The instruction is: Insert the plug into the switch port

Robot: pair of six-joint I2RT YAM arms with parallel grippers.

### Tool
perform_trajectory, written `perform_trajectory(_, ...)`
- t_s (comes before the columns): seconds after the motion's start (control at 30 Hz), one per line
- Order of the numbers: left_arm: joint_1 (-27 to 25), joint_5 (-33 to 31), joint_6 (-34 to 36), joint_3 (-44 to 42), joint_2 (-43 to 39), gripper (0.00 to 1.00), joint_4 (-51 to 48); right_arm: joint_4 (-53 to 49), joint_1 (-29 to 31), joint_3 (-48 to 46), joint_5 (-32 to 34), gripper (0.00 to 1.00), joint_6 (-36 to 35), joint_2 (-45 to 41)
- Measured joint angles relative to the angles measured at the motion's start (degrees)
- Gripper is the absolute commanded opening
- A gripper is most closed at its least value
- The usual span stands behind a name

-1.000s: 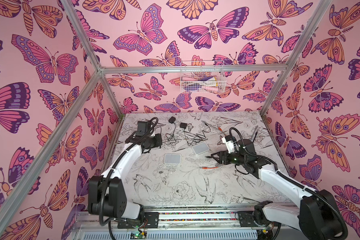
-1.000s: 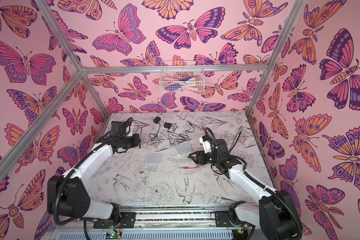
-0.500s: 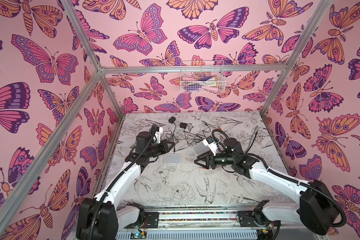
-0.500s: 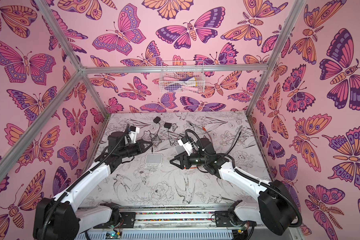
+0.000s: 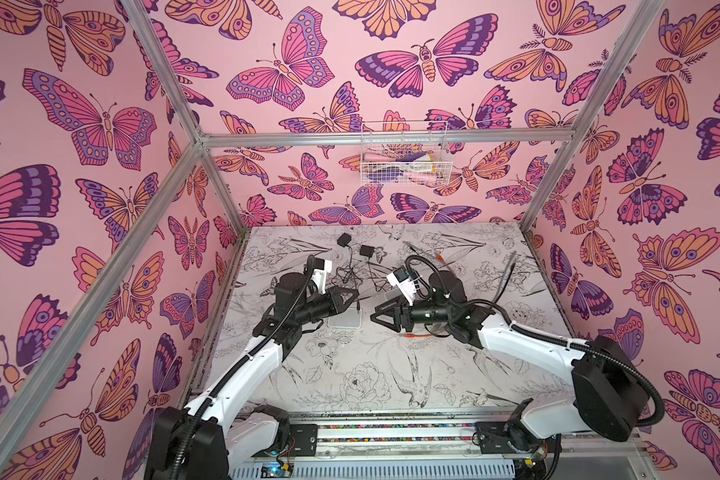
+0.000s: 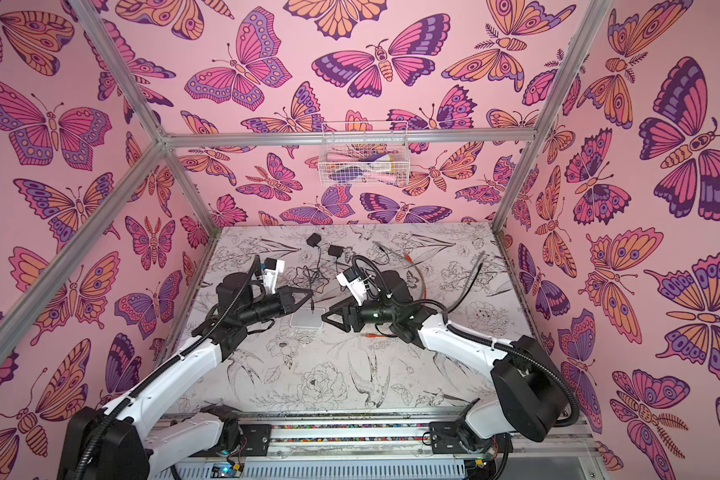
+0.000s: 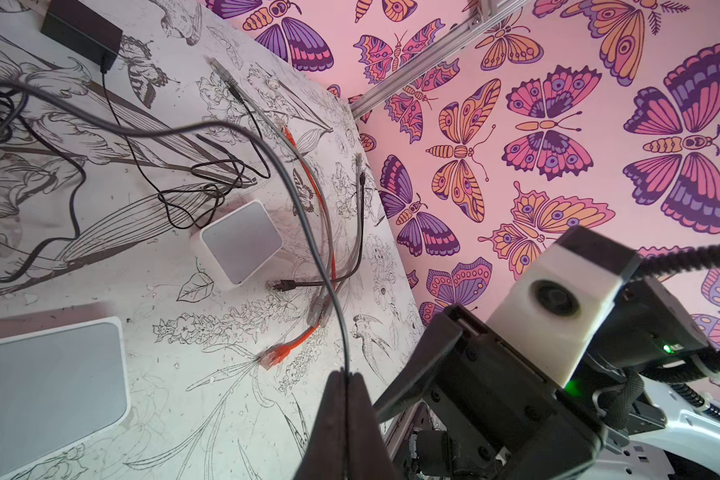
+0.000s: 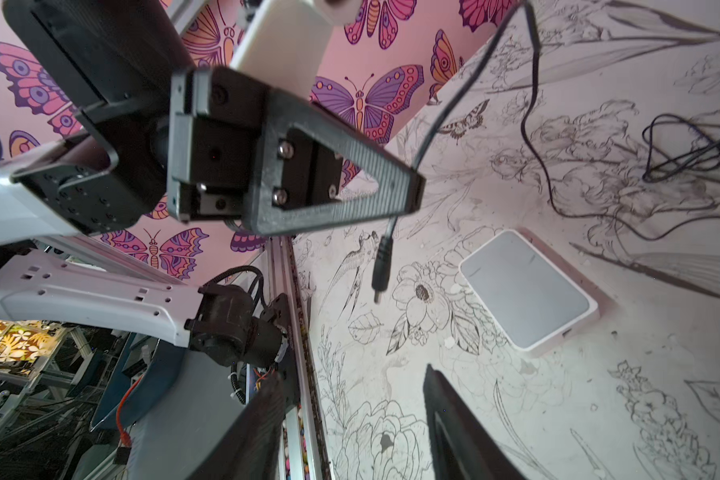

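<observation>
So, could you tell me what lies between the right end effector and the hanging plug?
Nothing solid: in the right wrist view, only open air over the table separates the right end effector from the plug.

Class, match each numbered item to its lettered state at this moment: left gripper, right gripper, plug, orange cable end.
Items
1. left gripper
2. right gripper
3. plug
4. orange cable end

States
A. lies on the table
B. open, holding nothing
C. dangles in the air
D. shut on the grey cable

Pairs: 1-D, 2-B, 3-C, 4-A.
</observation>
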Motion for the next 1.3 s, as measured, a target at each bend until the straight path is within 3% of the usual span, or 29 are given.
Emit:
perform_trajectory(0.43,-0.33,0.04,-1.46,-1.31,-0.81,0.0,2.05,-0.44,0.07,6.69,0.42,0.5,-0.87,7.48)
perform_trajectory(0.73,-0.42,0.42,-1.81,-1.31,-1.25,0.0,2.29,-0.52,0.66,8.9,0.24,0.38,-0.9,10.49)
perform_trajectory(0.93,-0.42,0.85,-1.84,-1.53,-1.25,0.0,2.4,-0.44,1.25,10.32,-0.02,0.37,-0.9,10.86)
perform_trajectory(1.0,-0.42,0.83,-1.84,-1.57,-1.25,0.0,2.47,-0.44,1.51,10.86,-0.2,0.33,-0.9,11.21)
perform_trajectory(1.13,-0.42,0.87,-1.84,-1.57,-1.27,0.0,2.47,-0.46,1.88,11.1,-0.44,0.1,-0.94,11.93)
perform_trajectory(1.2,-0.42,0.85,-1.84,-1.57,-1.27,0.0,2.47,-0.44,1.92,11.13,-0.81,0.05,-0.94,12.02)
perform_trajectory(1.23,-0.42,0.85,-1.84,-1.6,-1.25,0.15,2.43,-0.42,1.99,11.13,-0.85,0.05,-0.94,12.02)
perform_trajectory(1.3,-0.42,0.85,-1.49,-1.6,-1.25,0.56,2.34,-0.55,1.99,11.15,-0.72,0.03,-1.01,12.02)
